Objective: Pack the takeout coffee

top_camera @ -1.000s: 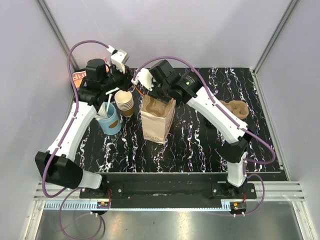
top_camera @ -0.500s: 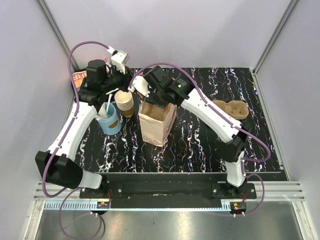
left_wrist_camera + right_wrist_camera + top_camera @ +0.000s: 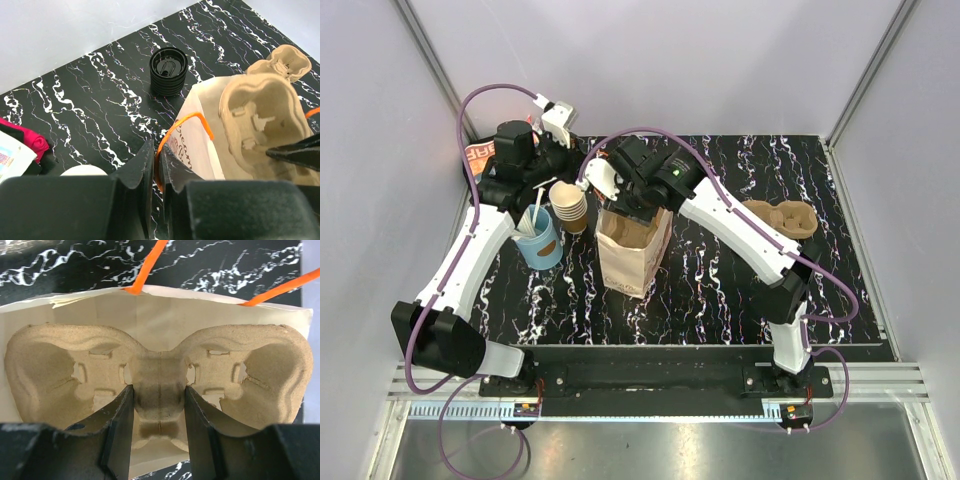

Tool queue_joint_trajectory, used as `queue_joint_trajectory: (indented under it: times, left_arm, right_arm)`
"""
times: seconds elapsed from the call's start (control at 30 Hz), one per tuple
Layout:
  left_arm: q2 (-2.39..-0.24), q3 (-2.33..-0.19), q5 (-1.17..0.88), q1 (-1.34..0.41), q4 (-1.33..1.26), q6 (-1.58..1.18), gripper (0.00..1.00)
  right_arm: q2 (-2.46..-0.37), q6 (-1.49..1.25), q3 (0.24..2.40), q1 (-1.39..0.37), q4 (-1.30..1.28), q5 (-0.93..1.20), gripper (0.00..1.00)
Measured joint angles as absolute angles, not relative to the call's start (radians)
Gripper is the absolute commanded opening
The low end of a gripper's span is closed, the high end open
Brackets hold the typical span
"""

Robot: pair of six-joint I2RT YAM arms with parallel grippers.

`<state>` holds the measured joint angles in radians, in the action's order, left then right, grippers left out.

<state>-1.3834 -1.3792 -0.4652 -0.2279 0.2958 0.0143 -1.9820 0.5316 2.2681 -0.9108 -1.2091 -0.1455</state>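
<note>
Right gripper (image 3: 159, 390) clamps the pulp cup tray (image 3: 50, 365) centre inside the paper bag (image 3: 625, 262) mid-table, left gripper (image 3: 157, 150) pinches the bag's orange handle (image 3: 192, 117), takeout coffee can't be picked out, black lid stack (image 3: 168, 71) far behind bag.

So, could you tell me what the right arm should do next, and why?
Probably lower the cup tray deeper into the paper bag before releasing: the right gripper clamps its middle bridge, it stands only partly inside, and the left gripper pinches the orange handle.

Bright even overhead light, soft shadows on the table (image 3: 720, 290), top view sharp, right gripper (image 3: 159, 392) soft close-up.
</note>
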Motion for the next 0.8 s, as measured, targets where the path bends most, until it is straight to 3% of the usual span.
queue_joint_trajectory:
  times: [0.8]
  left_arm:
    - [-1.374, -1.348, -0.451, -0.228, 0.289, 0.006, 0.08]
  right_arm:
    - [-2.03, 0.411, 2.291, -0.911, -1.238, -0.065, 0.31]
